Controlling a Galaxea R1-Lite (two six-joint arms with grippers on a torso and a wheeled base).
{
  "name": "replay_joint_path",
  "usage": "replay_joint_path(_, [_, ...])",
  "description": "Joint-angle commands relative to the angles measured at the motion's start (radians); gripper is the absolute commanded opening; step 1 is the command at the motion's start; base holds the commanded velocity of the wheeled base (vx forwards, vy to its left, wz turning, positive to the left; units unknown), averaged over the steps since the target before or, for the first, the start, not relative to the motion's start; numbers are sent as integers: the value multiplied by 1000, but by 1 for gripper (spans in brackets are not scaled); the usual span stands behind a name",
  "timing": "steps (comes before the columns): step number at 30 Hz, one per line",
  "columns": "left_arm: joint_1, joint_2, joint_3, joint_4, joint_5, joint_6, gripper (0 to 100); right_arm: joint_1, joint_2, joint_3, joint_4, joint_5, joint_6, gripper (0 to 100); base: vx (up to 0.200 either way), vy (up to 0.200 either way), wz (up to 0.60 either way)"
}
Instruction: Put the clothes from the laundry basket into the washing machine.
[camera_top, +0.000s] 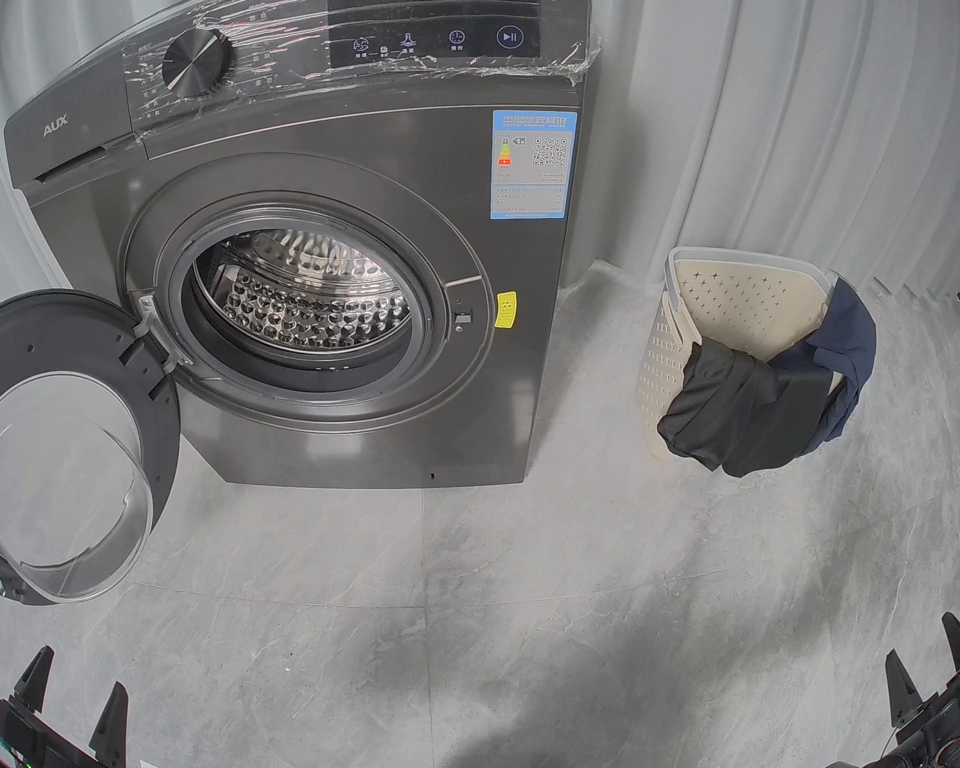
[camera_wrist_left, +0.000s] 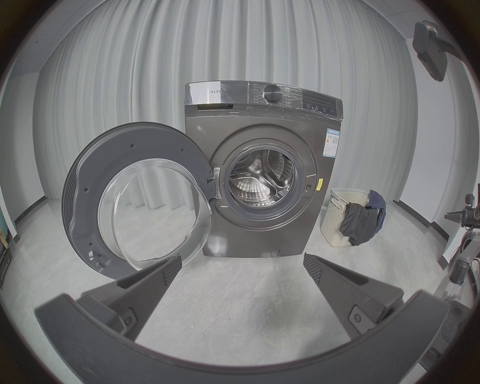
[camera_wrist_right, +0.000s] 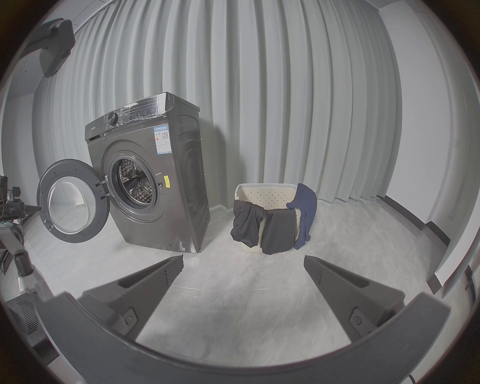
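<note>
Left arm: low at the near-left corner of the head view. The left gripper (camera_wrist_left: 241, 260) points toward the front of the washing machine (camera_top: 340, 430).
Left gripper state: fingers spread apart, nothing between them.
Right arm: low at the near-right corner of the head view. The right gripper (camera_wrist_right: 243, 259) faces the laundry basket (camera_top: 745, 290).
Right gripper state: fingers apart, holding nothing.
Clothes relative to the grippers: well apart from both, across a stretch of grey marbled floor (camera_top: 560, 600). They lie ahead of the right gripper and far off to the right of the left one.
Clothes: two garments hang over the basket's rim. A dark grey garment (camera_top: 740, 415) is draped over the front edge and spills down the outer wall. A navy garment (camera_top: 850, 345) is slung over the right-hand rim, and its lower part touches the grey one.
Laundry basket: cream plastic with a perforated wall, standing on the floor just right of the washing machine, in front of a pale pleated curtain (camera_top: 780, 120).
Washing machine: dark grey front-loader. Its round door (camera_top: 60, 340) is swung wide open to the left, and the steel drum (camera_top: 300, 300) has nothing visible inside.
Machine details: clear film covers the control panel and dial (camera_top: 195, 62). A blue label (camera_top: 533, 163) and a small yellow sticker (camera_top: 506, 309) sit on the front.
</note>
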Motion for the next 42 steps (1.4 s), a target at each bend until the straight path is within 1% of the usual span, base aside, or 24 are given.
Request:
replay_joint_path(1, [0,-15,15,0,0,0,100,0,-2,16,0,1,0,100,0,-200,0])
replay_joint_path(20, [0,-13,15,0,1,-2,100,0,-2,16,0,1,0,100,0,-200,0])
replay_joint_path(32, [0,-13,15,0,1,-2,100,0,-2,16,0,1,0,100,0,0,0])
replay_joint_path(42, [0,-13,15,0,1,0,100,0,-2,16,0,1,0,100,0,-200,0])
